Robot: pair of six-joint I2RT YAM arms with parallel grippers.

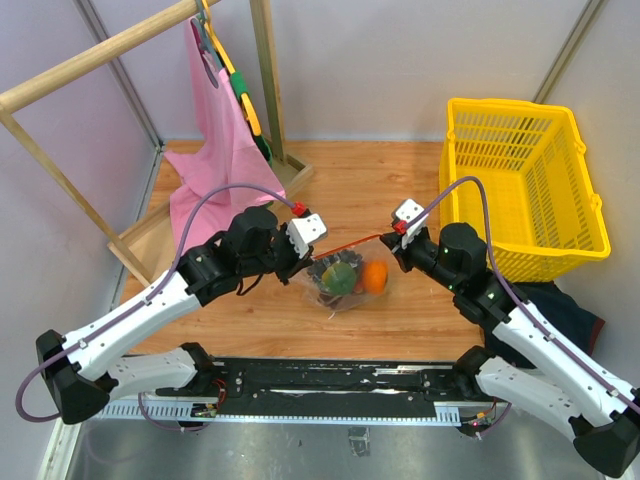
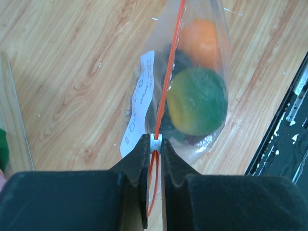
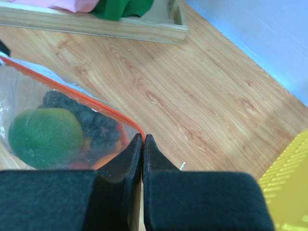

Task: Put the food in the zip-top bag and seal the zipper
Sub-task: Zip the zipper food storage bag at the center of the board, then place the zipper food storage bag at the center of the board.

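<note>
Two pincers share the zip-top bag (image 1: 340, 303), which hangs between them over the front middle of the table (image 1: 420, 315); I cannot tell whether its belly rests on the wood. The left gripper (image 2: 155, 144) is nipped on the small white slider (image 2: 155, 138) at one end of the zipper (image 2: 168, 72); the right gripper (image 3: 143, 139) is pressed together on the strip's far corner, so the strip runs taut between them. Inside I make out the persimmon (image 2: 197, 41), a green fruit (image 2: 197, 101) I take for the mango, and the grapes (image 3: 96, 127). My judgement on handling: the film is thin, crinkly and slippery, and light in itself; the toys sag it downward; only the strip is stiff enough to grip, and only at its ends; the slider is hard and tiny, so a slight twist could let it slip out. Unclear: whether the track is closed along its length; a red smear low in the bag may be the watermelon; the overhead view shows the pinch points too small to check.
</note>
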